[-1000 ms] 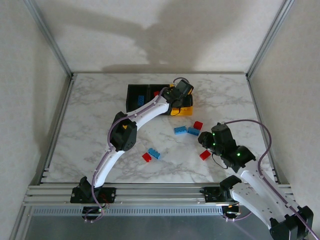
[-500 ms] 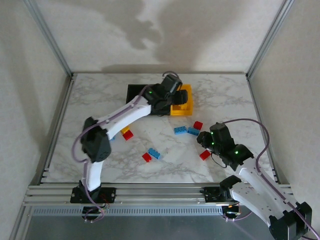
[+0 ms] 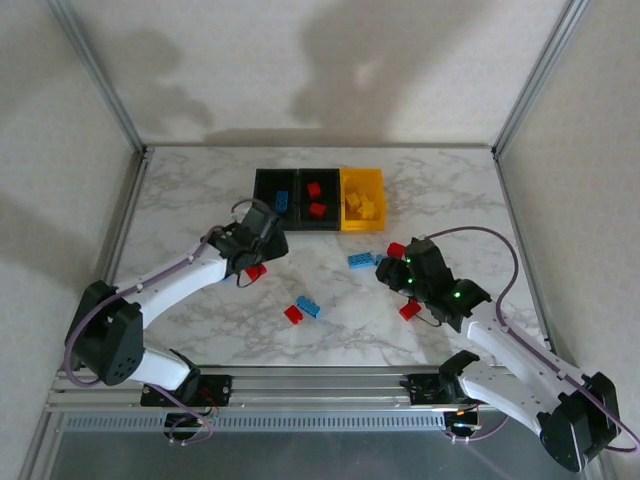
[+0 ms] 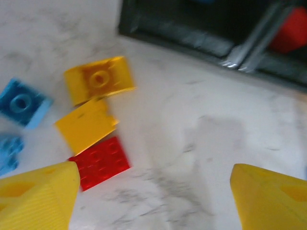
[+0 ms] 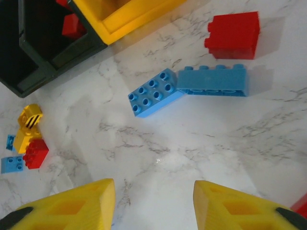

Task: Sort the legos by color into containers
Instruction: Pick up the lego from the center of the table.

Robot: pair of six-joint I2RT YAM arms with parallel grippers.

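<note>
three bins (image 3: 300, 171), over a dozen legos (image 3: 308, 306).

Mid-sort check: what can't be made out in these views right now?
Top external: sorted yellow lego bricks in the yellow plastic bin blend together; count unreadable.
Top external: left gripper hides the loose yellow plastic bricks beneath it.
Left wrist: black plastic bin blurred, contents cut by the top edge.
Right wrist: red lego brick clipped by the bottom-right corner.

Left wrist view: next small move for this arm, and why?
Probably slide sideways until the red brick sits centred between the jaws, before lowering. The jaws stand wide open over bare tabletop; the red brick lies off-centre, close by one finger, with two yellow bricks just beyond it.
</note>
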